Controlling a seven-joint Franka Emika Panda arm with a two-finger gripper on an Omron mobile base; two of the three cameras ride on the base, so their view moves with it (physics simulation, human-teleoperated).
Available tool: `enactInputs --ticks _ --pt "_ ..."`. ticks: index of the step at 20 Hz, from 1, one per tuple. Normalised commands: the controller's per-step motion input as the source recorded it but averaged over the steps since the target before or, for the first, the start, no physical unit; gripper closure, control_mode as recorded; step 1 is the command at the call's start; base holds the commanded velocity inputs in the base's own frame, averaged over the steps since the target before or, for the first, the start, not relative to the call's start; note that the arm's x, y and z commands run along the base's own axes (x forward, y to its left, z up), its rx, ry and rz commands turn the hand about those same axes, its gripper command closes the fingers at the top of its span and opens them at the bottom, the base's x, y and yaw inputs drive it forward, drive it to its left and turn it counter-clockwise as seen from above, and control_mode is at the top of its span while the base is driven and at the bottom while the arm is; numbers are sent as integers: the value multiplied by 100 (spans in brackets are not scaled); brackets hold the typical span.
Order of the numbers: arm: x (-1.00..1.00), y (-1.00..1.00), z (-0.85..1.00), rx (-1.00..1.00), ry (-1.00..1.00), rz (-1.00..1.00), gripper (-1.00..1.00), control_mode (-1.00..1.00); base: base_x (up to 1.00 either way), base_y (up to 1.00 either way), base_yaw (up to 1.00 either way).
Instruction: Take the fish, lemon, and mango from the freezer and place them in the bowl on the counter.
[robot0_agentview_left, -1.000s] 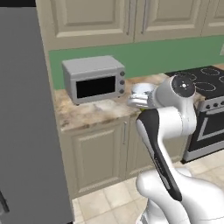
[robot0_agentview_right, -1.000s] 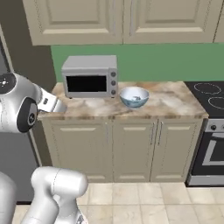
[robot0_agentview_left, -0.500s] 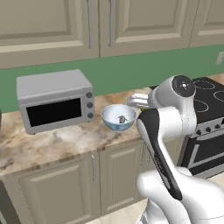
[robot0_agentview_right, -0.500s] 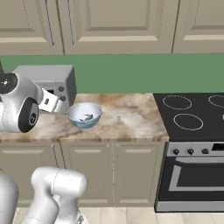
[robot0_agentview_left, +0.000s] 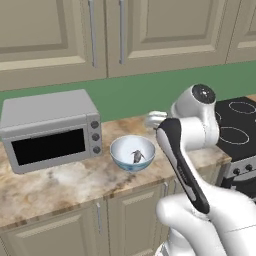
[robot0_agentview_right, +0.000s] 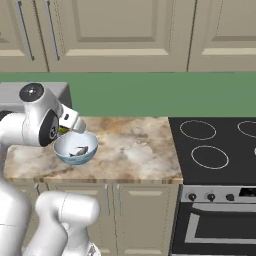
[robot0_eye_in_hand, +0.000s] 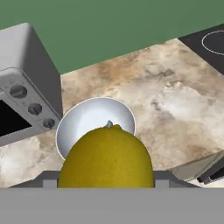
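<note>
Surface (robot0_agentview_left: 60, 187): beige-brown marbled stone over cream cabinet doors, spread below and ahead of the claw; cream wall cupboards (robot0_agentview_right: 115, 35) and a green back wall above it.

Stovetop (robot0_agentview_right: 220, 145): black, white ring marks, well off to the claw's right, flush against the end of the surface.

Microwave (robot0_agentview_left: 50, 131): grey box with a dark window and three knobs, standing on the surface to the claw's left, just beside the bowl.

Bowl (robot0_agentview_left: 122, 150): pale blue-white, round, upright on the surface, directly under and slightly ahead of the claw. In the hand view its rim (robot0_eye_in_hand: 78, 114) curves around behind the held fruit.

Claw (robot0_agentview_right: 67, 128): hangs just over the bowl's near edge, clenched on the lemon (robot0_eye_in_hand: 106, 157). Fingertips are hidden behind the fruit in the hand view, so the grip is read from the lemon sitting between them, clear of the bowl. From the right base camera a sliver of yellow-olive shows at the claw, probably the same fruit.

Lemon: yellow-olive, rounded, with a small nub on top, in the claw, above the bowl, not touching it.

Fish (robot0_agentview_left: 135, 156): small, silvery-grey, lying inside the bowl on its bottom, below the claw; also seen from the right base camera (robot0_agentview_right: 80, 150).
</note>
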Motion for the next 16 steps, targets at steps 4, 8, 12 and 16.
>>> enactInputs --ticks 4,8,12,16 --pt "31 13 -90 -4 45 16 100 -100 0 0 0" --pt "33 24 -90 -18 34 8 100 -100 0 0 0" --pt "58 49 -52 -12 7 1 100 -100 0 0 0" --pt "56 44 -36 -2 0 0 100 -100 0 0 0"
